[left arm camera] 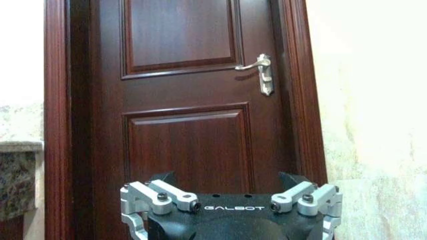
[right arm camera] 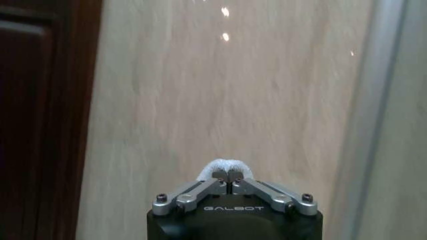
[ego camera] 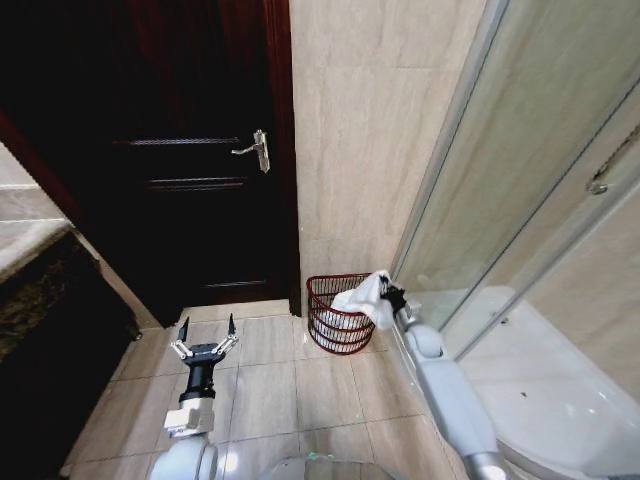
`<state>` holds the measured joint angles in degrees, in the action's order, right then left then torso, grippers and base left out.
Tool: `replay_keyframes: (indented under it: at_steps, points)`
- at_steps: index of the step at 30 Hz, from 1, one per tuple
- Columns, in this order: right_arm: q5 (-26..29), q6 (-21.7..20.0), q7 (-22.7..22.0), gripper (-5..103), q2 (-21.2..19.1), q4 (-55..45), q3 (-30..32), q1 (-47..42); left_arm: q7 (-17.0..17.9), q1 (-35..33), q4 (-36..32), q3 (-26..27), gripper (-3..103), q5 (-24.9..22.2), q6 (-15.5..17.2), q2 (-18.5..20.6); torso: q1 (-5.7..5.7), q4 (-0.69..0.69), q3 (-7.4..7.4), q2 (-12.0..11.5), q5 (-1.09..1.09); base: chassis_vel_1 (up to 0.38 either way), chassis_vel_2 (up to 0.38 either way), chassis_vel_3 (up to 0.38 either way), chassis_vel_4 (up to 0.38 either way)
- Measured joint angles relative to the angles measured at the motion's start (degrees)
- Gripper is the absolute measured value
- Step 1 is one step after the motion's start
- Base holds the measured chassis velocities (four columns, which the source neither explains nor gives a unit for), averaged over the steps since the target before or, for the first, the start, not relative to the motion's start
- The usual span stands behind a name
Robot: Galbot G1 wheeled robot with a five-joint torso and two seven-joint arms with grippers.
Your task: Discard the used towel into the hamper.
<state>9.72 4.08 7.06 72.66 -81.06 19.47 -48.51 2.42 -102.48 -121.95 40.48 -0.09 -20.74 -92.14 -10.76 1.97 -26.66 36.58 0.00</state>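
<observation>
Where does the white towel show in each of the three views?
Head view: the towel hangs from the right tool over the hamper's right rim, by the shower glass.
Left wrist view: not in it; that camera faces the door.
Right wrist view: a white tuft pinched between the closed fingers.
Shared landmark: the dark wooden door, seen in all three.

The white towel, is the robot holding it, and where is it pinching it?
Yes. The right gripper is shut on the towel, pinching its top edge above the hamper. The left gripper holds nothing.
</observation>
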Motion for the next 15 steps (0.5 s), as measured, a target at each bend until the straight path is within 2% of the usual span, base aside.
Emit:
replay_keyframes:
  at_steps: [7,15]
  points:
    - [1.43,-0.33,-2.58,0,0.64,0.97,-4.54,8.63,-0.06,-0.61,-0.71,1.34,100,-2.03,-0.35,0.0,0.0,0.02,0.0,0.0,0.0,0.0,0.0,0.0,0.0]
    - [6.53,1.25,-3.86,0,1.2,4.95,-10.52,18.99,-0.09,-1.18,0.16,2.23,100,-3.52,-2.0,0.0,0.0,0.01,0.0,0.0,0.0,0.0,0.0,0.0,0.0]
